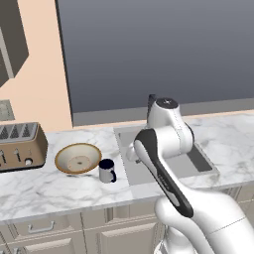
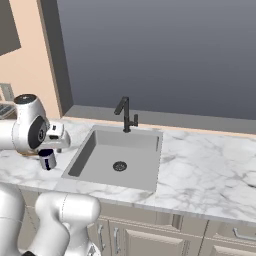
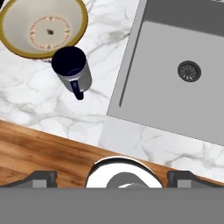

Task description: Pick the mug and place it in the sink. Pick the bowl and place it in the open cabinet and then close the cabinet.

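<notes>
Above the front edge of the marble table (image 1: 59,191), the tool (image 3: 113,175) hangs with its jaws set wide apart, as wide as they go. Nothing sits between the fingertips (image 3: 43,177), and the tool touches neither the table nor any object.

In the hand view, the mug (image 3: 72,70) stands upright on the table ahead of the tool and toward its left finger side, dark interior up and dark handle turned back toward the tool. The mug is well clear of the jaws.

The bowl (image 3: 43,26) rests on the table just beyond the mug, farther from the tool; the two rims sit so close that contact cannot be told. In the left base view the bowl (image 1: 78,158) lies between the mug (image 1: 107,170) and a toaster (image 1: 21,145).

The sink (image 3: 175,92) opens ahead of the tool on its right finger side, with the round drain (image 3: 189,71) visible in the basin floor. In the right base view a black faucet (image 2: 125,114) stands at the sink's far rim (image 2: 125,135).
</notes>
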Available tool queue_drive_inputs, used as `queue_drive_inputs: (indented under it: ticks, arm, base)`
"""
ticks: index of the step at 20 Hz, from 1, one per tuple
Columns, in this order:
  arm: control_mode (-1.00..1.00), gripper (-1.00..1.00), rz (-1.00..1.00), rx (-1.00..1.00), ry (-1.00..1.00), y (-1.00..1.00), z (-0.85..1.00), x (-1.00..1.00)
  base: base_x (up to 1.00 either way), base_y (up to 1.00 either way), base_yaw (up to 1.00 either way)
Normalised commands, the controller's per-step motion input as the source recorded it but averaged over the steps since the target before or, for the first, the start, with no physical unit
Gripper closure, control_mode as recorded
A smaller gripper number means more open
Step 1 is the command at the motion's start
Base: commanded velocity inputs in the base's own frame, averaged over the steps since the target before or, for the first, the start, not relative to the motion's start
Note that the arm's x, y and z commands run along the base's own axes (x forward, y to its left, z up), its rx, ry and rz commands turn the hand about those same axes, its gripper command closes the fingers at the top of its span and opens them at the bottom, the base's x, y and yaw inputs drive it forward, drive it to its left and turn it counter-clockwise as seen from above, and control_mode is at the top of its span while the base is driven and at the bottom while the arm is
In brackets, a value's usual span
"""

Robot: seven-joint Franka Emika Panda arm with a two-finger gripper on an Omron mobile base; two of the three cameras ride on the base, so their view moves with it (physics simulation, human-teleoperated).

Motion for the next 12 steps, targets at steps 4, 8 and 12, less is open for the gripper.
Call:
queue_drive_inputs:
  ticks: [4, 8, 12]
  arm:
    - [-1.0, -1.0, 0.0, 0.0, 0.0, 0.14, -0.19, -0.01]
    - [-1.0, -1.0, 0.0, 0.0, 0.0, 0.09, -0.2, 0.0]
    - [-1.0, -1.0, 0.0, 0.0, 0.0, 0.09, -0.2, 0.0]
  base:
    - [0.0, 0.0, 0.0]
    - [0.0, 0.0, 0.0]
    - [0.0, 0.0, 0.0]
